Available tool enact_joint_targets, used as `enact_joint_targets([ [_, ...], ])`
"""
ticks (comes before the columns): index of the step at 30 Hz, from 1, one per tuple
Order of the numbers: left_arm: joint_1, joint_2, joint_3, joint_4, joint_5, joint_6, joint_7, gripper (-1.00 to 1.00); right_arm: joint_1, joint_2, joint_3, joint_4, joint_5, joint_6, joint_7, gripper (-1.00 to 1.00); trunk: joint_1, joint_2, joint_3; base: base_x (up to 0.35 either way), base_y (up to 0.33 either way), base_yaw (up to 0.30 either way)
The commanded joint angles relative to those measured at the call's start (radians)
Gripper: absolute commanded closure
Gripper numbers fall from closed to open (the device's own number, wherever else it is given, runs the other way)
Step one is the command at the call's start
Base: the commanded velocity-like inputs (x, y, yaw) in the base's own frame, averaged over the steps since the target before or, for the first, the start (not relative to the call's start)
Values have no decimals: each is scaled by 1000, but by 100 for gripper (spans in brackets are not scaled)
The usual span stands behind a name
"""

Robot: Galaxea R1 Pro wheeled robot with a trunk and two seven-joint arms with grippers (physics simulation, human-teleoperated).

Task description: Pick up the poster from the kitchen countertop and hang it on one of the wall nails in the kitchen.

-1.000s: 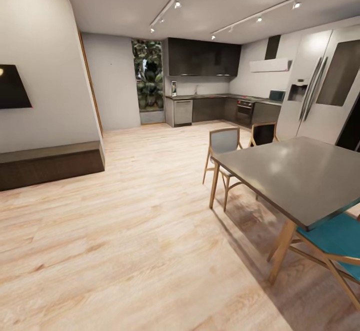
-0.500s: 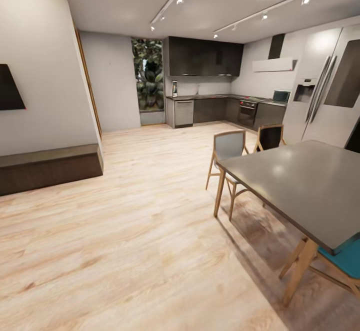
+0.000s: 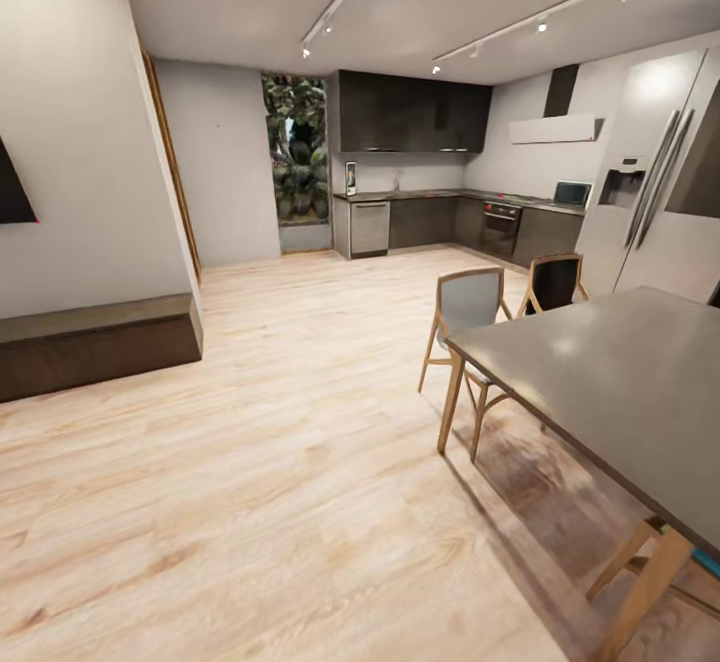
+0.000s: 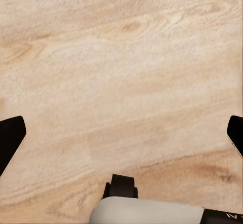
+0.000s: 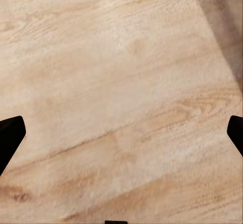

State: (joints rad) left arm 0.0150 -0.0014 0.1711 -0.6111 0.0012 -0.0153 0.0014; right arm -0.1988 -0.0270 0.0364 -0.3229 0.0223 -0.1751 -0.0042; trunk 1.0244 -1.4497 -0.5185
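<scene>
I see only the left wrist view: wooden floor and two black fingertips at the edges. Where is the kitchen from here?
Observer: In the head view the kitchen countertop lies far ahead, across open wooden floor, at the back wall.
Operator: Is the poster visible there?
Observer: A small upright object stands at the countertop's left end, by the window; too small to tell whether it is the poster.
Operator: Any obstacle on the way?
Observer: A grey dining table with chairs stands at the right of the path.
Operator: And the right gripper?
Observer: The right gripper is open above bare floor, holding nothing.
</scene>
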Motion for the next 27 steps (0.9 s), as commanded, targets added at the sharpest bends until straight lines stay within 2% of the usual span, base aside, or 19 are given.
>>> enact_joint_targets([
  [1,0,0,1,-1,0,-2,0,-100,-1,-1,4,1,2,-3,0,-100,1,0,-1,338,74,0],
  [27,0,0,1,-1,-1,-2,0,-100,-1,-1,5,2,3,-3,0,-100,1,0,-1,338,75,0],
])
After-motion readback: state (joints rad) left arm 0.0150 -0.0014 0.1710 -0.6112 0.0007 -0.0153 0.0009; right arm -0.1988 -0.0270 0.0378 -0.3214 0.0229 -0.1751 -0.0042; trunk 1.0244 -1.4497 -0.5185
